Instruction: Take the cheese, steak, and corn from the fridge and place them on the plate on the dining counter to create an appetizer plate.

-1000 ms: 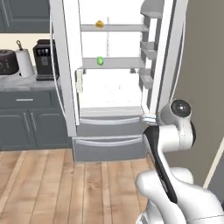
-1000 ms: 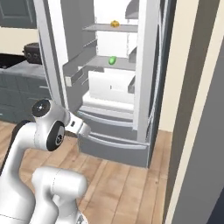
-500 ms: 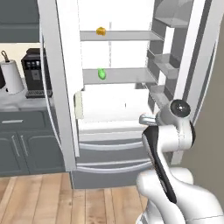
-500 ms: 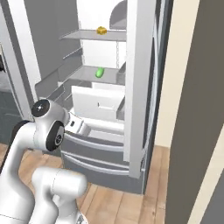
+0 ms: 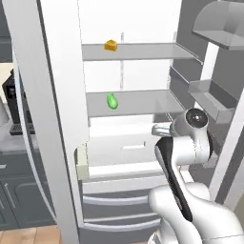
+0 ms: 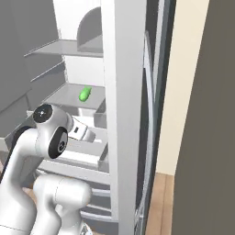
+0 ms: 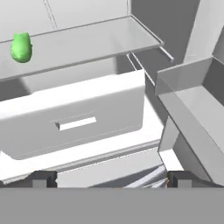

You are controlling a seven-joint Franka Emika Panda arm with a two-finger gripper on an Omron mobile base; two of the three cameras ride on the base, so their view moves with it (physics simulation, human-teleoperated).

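Two food items visible on the open fridge (image 5: 62, 95) shelves: cheese (image 5: 111, 45) on the upper shelf (image 5: 143, 51), near its left end, and corn (image 5: 112, 101) on the middle shelf (image 5: 138, 103), also toward the left. Same corn seen in the right base view (image 6: 85, 94) and at the upper left of the hand view (image 7: 21, 47), lying on the shelf surface with bare shelf around it. Steak not made out anywhere on the shelves.

Gripper (image 7: 109, 179) spread wide, holding nothing, finger tips (image 7: 43, 179) far apart at the bottom of the hand view, pointed at the white drawer (image 7: 83, 122) with its slot handle, under the corn's shelf. Hand low in front of the fridge interior, well apart from both corn and cheese.

Left fridge door (image 5: 47, 124) swung open, its edge standing between the interior and the dark grey cabinets (image 5: 19, 200) with a dark appliance (image 5: 12, 102) on the worktop. Right door (image 6: 126, 110) also open, with door bins (image 5: 209, 95) jutting close beside the arm's elbow (image 5: 195, 119); one bin (image 7: 192, 100) close to the right of the hand view. Lower pull-out drawers (image 5: 119, 209) beneath the white drawer. Wood floor (image 6: 163, 202) and a beige wall (image 6: 183, 82) beyond the right door.
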